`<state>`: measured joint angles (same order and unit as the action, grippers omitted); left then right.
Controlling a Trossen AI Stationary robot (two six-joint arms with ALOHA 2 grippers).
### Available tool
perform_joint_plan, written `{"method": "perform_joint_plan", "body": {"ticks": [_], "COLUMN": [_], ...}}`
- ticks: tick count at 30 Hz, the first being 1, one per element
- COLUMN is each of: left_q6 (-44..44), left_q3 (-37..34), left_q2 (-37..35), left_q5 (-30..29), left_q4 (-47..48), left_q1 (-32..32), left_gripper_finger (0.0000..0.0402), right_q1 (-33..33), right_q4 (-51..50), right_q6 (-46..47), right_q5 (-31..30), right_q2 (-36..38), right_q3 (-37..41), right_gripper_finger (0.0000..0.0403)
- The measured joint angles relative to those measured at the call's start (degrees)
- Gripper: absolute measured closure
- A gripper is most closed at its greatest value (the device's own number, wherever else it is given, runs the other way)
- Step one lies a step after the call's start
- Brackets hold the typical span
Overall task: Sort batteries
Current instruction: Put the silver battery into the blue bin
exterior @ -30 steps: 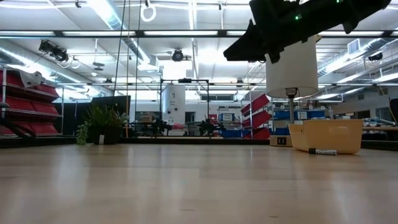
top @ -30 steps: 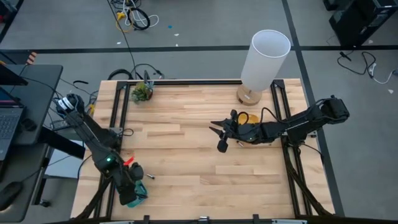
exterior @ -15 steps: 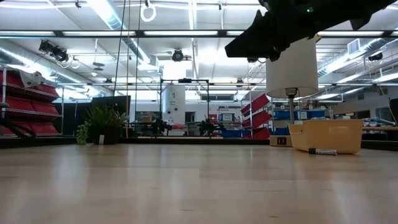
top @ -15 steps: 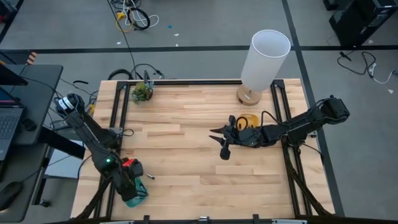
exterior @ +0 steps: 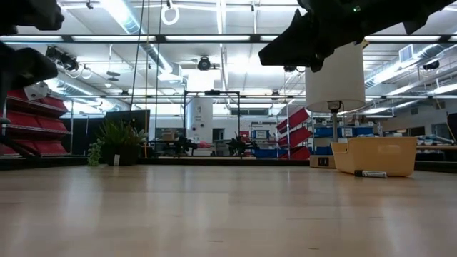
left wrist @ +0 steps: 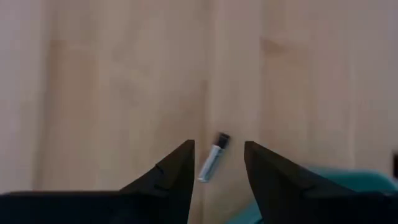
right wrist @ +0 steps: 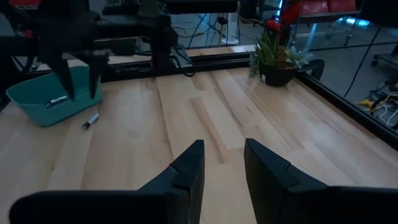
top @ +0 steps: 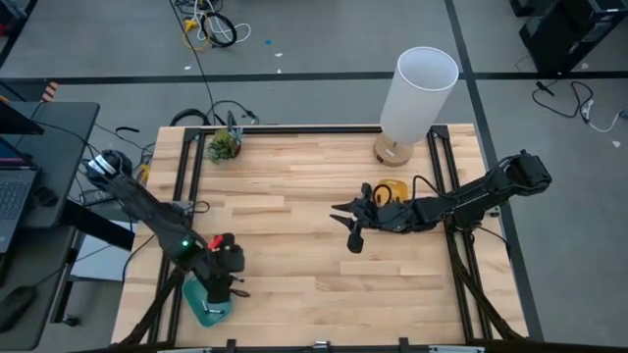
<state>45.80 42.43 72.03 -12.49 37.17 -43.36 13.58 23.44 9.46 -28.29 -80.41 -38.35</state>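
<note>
White lamp (top: 420, 93) at far edge; small plant (top: 224, 146) at far-left corner.

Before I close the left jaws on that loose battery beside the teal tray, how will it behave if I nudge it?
The battery is a small smooth cylinder lying flat on bare wood, so it will probably roll if touched side-on. It looks light, so a glancing contact may flick it away. The left gripper is still above it with jaws part open; closing squarely across its sides seems safest.

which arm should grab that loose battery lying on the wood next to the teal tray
Left. The left claw hangs open right over the battery, beside the teal tray. The right claw hovers mid-table near the yellow tray, well away from it.
</note>
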Motion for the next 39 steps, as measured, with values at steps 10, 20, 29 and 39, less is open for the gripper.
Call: {"method": "perform_joint_plan", "body": {"ticks": [10, 20, 29, 39], "left_q6": [-14.04, -18.60, -20.24, -19.02], "left_q3": [-1.46, -1.46, -1.17, 3.07], "left_q2": [6.96, 12.76, 14.91, 15.19], "left_q5": [4.64, 5.73, 5.53, 1.43], "left_q4": [-4.11, -6.19, -6.25, -3.27], "left_q1": [0.62, 0.62, 0.87, 1.19], "left_gripper_finger": [0.0245, 0.0245, 0.0287, 0.0369], "right_q1": [0.25, 0.73, 0.75, 0.73], "right_q4": [-0.76, -1.24, -1.32, -1.28], "right_q6": [0.65, 0.96, 0.96, 2.72], "right_q5": [-0.11, -0.13, -0.11, -0.10], "right_q2": [0.00, 0.00, 0.00, 0.00], "right_q3": [0.00, 0.00, 0.00, 0.00], "right_gripper_finger": [0.0302, 0.0302, 0.0302, 0.0302]}}
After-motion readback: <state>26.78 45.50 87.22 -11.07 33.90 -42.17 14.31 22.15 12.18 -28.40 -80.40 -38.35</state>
